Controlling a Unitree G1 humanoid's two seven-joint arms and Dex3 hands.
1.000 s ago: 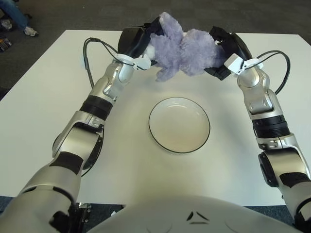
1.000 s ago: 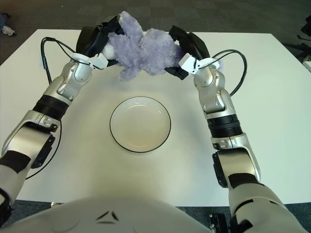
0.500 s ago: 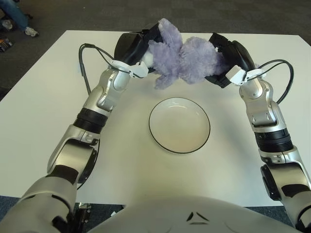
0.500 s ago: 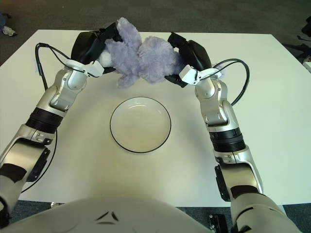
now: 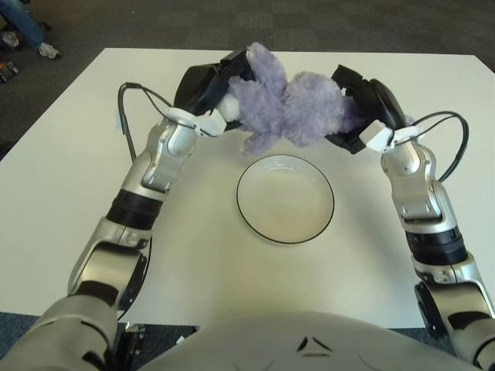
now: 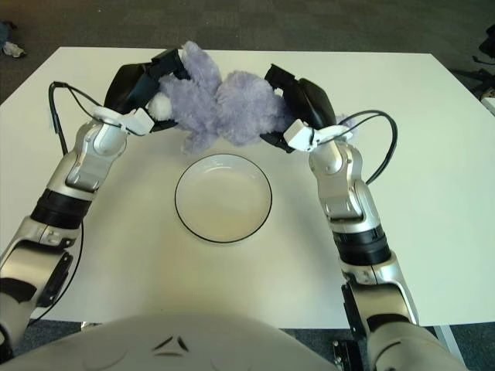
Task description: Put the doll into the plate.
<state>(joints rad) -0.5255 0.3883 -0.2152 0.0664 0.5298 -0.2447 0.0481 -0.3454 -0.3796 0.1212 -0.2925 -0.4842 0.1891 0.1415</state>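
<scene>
— What are your hands doing?

— My left hand (image 5: 207, 86) is closed on one end of the doll (image 5: 285, 104), black fingers pressed into the fur near its small white patch. My right hand (image 5: 363, 104) clamps the other end the same way, its fingers sunk into the purple fluff. The doll hangs between the two, held from both sides.

— Is it touching anything else?

— As far as I can tell, no. It lies stretched sideways between my hands, one floppy limb dangling towards me, and I see no contact with the desk (image 5: 69, 178) under it.

— Where is the doll relative to the plate?

— The plate (image 5: 285, 199) sits on the desk nearer to my body, round and white with a thin dark rim, with nothing in it. The doll shows just beyond its far edge, the dangling limb close to the rim but not over the bowl of the plate.

— And your arms?

— Both reach forward and bend inward, wrists angled towards each other, so they frame the plate on left and right. A dark cable loops out from each forearm.

— Anything else around?

— The desk is white and square-cornered, standing on grey carpet (image 5: 155, 23). In the far left corner there is someone's leg in jeans and a shoe (image 5: 48, 50).
</scene>
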